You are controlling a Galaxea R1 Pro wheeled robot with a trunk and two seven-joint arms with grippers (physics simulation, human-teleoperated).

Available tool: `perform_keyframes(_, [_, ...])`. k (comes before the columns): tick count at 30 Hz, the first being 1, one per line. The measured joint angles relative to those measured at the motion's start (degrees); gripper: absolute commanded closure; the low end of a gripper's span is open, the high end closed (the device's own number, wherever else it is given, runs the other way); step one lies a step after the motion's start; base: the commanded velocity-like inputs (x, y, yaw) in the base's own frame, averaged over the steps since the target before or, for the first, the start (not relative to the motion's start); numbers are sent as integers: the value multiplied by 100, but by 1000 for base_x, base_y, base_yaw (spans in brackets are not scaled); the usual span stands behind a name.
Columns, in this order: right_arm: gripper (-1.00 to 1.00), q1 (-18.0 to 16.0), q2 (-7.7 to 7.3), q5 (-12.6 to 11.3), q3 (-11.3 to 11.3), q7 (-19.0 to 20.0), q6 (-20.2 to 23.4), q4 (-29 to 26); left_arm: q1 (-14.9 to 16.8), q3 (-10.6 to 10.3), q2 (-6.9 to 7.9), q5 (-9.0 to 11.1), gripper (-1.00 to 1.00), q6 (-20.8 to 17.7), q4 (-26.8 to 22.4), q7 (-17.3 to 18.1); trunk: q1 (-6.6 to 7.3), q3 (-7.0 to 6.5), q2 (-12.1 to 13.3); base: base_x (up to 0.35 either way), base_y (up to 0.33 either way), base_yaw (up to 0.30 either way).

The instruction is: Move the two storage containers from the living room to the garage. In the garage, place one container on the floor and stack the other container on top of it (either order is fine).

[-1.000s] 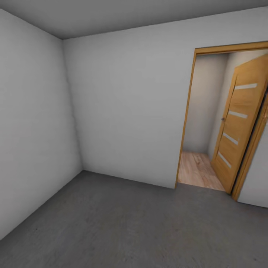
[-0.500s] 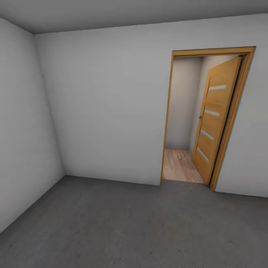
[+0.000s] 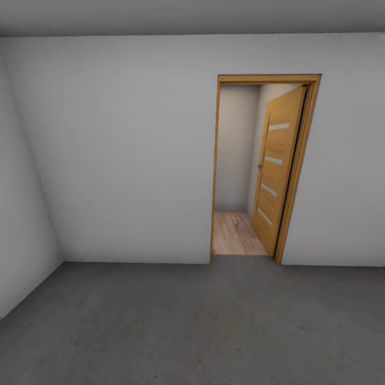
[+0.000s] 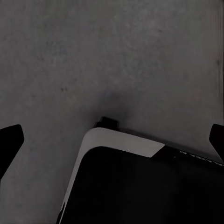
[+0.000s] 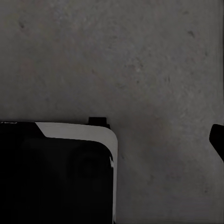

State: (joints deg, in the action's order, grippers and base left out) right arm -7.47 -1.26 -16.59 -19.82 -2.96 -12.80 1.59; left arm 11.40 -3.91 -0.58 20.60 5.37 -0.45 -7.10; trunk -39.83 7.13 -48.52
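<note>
The two storage containers are out of view. I stand in the garage, on its dark grey concrete floor [image 3: 160, 331], facing a pale grey wall [image 3: 117, 155]. In the left wrist view my left gripper [image 4: 112, 140] hangs open over the floor [image 4: 116, 56], with a dark fingertip [image 4: 9, 144] at each side edge and nothing between them. In the right wrist view my right gripper [image 5: 112, 140] also looks open and empty, one fingertip [image 5: 218, 139] showing at the edge over bare concrete [image 5: 140, 56].
An open doorway [image 3: 235, 160] with an orange wood frame lies ahead, slightly right. Its door [image 3: 278, 171] is swung inward, and light wood planks [image 3: 235, 235] lie beyond. A side wall [image 3: 21, 224] closes the left. My dark base [image 4: 140, 186] [image 5: 56, 172] sits under both wrists.
The whole head view has swung to the right, so the doorway has slid from the picture's right side toward its middle and the left corner has moved toward the left edge. Nothing in the room itself moved.
</note>
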Motion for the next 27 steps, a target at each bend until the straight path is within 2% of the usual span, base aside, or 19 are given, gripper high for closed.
perform_keyframes(27, [-100,0,0,8,0,4,3,0,0,3,1,-6,-100,0,-9,0,0,0,0,0,0,-293])
